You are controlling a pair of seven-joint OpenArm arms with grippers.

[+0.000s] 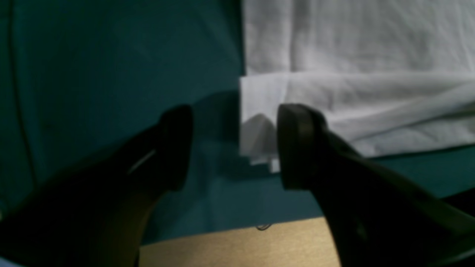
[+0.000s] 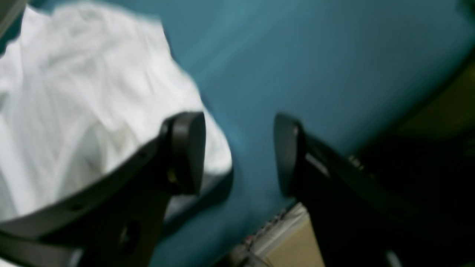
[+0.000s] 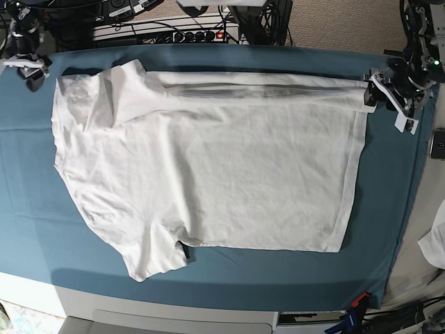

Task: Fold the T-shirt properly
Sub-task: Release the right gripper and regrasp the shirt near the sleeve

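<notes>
lying flat on the teal sheet (image 3: 28,195) over the table (image 3: 174,316), the t-shirt (image 3: 222,167) has its far edge folded over in a long strip. left gripper (image 1: 235,146) sits at the shirt's far right corner, jaws released, corner between them. right gripper (image 2: 239,154) at the far left, jaws released too, holding nothing.

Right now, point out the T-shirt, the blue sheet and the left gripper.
T-shirt (image 3: 222,174), base view, mid chest panel.
Blue sheet (image 3: 28,202), base view, bare stretch beside the shirt.
Left gripper (image 1: 233,148), left wrist view, between its open fingertips.
</notes>
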